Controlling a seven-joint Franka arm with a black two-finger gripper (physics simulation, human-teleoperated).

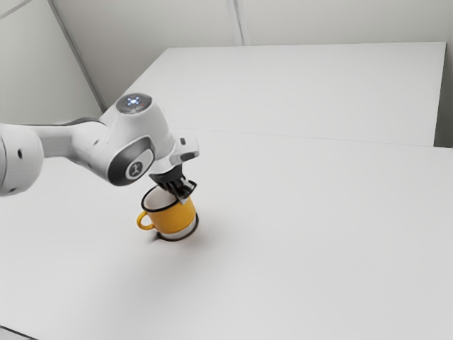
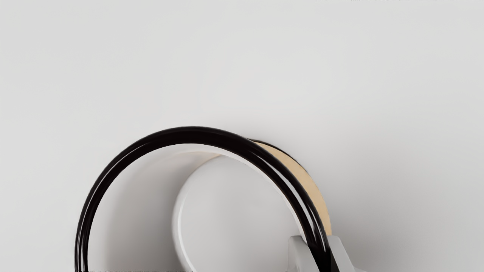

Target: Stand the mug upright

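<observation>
1. Gripping at the mug's edge is seen: the wall of the yellow mug (image 1: 175,216) is held between the two fingers of the black gripper (image 1: 187,193), which are closed down narrowly upon it.
2. In the wrist view, one finger (image 2: 297,251) is placed within the mouth and the other against the outer side, with the black rim (image 2: 196,135) pinched between them.
3. The mug is found on the white table (image 1: 304,234), beneath the hand, in the nearer part of the exterior view and to that view's left of centre.
4. Its mouth is turned upward, and its body is tilted somewhat toward the exterior view's left; whether the base is set flat cannot be told.
5. The handle (image 1: 143,222) is pointed toward the exterior view's left, and the pale inner floor (image 2: 234,215) is seen through the mouth in the wrist view.
</observation>
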